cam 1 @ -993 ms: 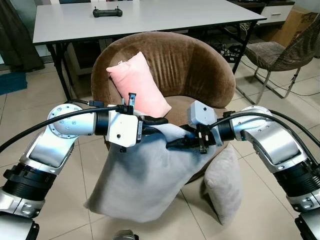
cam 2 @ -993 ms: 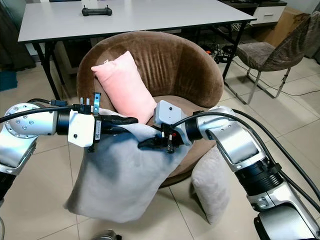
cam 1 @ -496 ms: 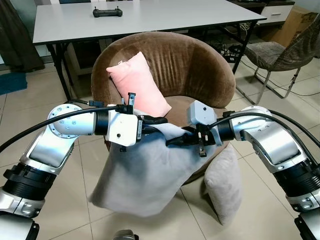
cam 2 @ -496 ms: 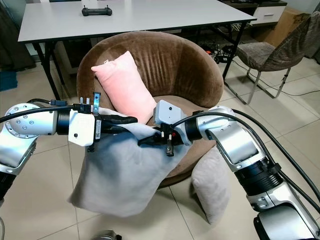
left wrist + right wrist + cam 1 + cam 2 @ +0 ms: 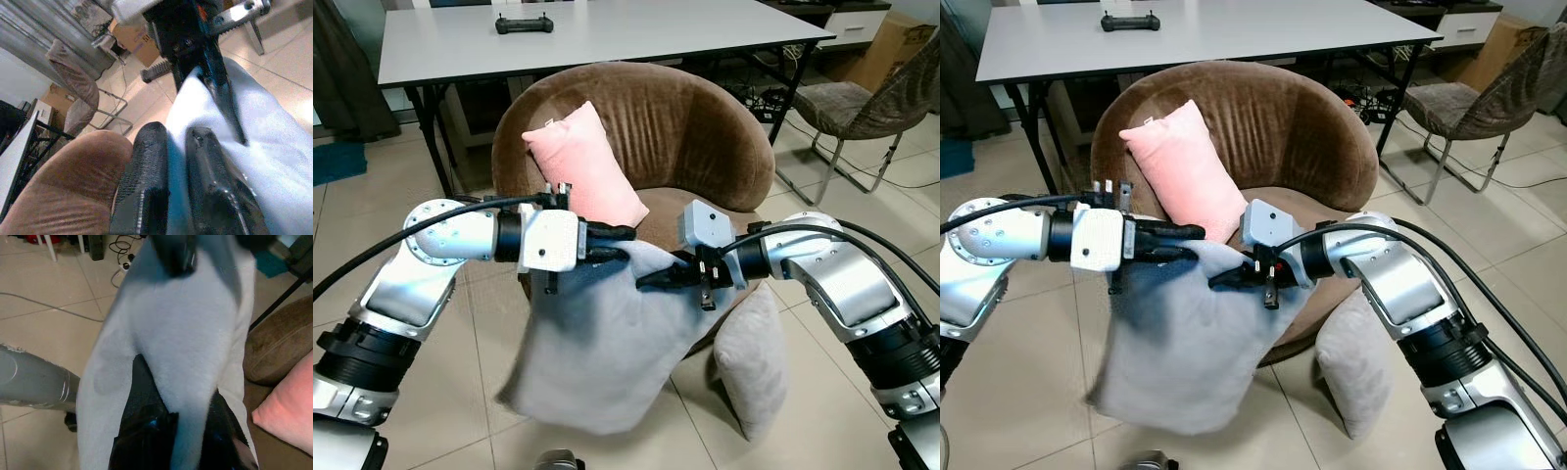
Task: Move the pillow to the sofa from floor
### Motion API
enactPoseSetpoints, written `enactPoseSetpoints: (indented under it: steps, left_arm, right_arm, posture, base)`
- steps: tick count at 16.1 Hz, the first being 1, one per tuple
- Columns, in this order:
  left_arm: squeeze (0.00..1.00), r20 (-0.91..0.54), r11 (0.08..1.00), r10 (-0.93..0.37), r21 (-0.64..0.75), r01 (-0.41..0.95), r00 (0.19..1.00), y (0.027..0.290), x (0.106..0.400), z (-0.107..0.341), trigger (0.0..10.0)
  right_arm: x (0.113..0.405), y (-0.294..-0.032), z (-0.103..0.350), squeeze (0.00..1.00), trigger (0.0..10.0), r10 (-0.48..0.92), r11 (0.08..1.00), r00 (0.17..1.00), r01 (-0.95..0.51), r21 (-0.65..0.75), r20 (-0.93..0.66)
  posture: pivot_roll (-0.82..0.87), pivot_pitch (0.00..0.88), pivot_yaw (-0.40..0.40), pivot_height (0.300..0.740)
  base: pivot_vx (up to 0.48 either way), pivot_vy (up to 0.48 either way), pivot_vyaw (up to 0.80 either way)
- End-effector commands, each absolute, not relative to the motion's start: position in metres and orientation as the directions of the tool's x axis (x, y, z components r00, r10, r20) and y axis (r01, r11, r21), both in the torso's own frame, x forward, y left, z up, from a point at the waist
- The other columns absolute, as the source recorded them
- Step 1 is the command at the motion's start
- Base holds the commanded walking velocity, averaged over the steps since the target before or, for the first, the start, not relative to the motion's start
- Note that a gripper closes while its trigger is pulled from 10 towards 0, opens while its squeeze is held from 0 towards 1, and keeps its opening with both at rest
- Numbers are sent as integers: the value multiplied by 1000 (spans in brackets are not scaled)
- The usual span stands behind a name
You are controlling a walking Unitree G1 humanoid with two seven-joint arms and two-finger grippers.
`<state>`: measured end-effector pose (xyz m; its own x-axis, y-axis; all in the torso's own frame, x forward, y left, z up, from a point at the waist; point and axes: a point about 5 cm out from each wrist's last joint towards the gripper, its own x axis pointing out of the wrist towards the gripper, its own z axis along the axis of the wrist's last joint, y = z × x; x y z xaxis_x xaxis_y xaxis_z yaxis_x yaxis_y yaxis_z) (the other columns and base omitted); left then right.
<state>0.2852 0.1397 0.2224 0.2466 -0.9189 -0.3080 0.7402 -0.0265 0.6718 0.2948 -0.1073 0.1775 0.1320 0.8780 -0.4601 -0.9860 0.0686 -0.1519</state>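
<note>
Centre frame, the grey pillow [image 5: 607, 343] hangs limp before the brown sofa [image 5: 695, 127], left claw [image 5: 619, 245] and right claw [image 5: 651, 279] clamped on its top edge; soft, light, best held there.

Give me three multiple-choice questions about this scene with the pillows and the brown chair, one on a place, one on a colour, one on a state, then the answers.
1. Where is the small black controller?
A. on the white table
B. on the floor
C. on the brown round velvet chair

2. What colour is the pillow leaning on the chair's backrest?
A. grey
B. pink
C. blue

3. What is the state of the large grey pillow?
A. flat on the floor
B. hanging from both grippers
C. resting on the seat

Answers:
1 A, it lies on the tabletop.
2 B, the pink pillow stands there.
3 B, the left gripper and right gripper pinch its top edge, its body dangling.
</note>
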Motion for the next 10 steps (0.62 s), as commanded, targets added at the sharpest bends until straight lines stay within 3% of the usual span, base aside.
enactPoseSetpoints:
  steps: [1, 4, 7, 8, 9, 10]
  left_arm:
    - [1000, -283, -21, -928, 691, 723, 243, 140, 284, 236, 10000]
    - [1000, -243, 5, -944, 662, 750, 222, 139, 279, 244, 10000]
    - [1000, -122, 127, -957, 644, 755, 265, 139, 279, 255, 10000]
    - [1000, -33, 364, -874, 617, 697, 486, 154, 291, 253, 10000]
    - [1000, -8, 444, -829, 597, 668, 558, 161, 295, 248, 10000]
    - [976, 12, 605, -697, 547, 579, 717, 179, 300, 231, 10000]
  right_arm:
    - [294, -106, 181, 0, 0, 881, 70, 147, -981, -182, -450]
    - [296, -112, 174, 0, 0, 861, 133, 199, -976, -172, -467]
    - [296, -123, 167, 0, 0, 839, 233, 265, -964, -127, -475]
    - [293, -132, 163, 0, 0, 839, 344, 364, -931, -124, -404]
    - [292, -135, 161, 0, 0, 829, 393, 406, -912, -116, -384]
    - [290, -143, 156, 0, 0, 782, 540, 540, -836, -93, -311]
  posture:
    - [56, 0, -33, 740]
    - [51, 0, -30, 740]
    - [49, 0, -28, 740]
    - [51, 0, -31, 740]
    - [55, 0, -38, 740]
    - [51, 0, -37, 740]
  base:
    - [0, 0, 0]
    - [0, 0, 0]
    - [0, 0, 0]
    - [0, 0, 0]
    - [0, 0, 0]
    - [0, 0, 0]
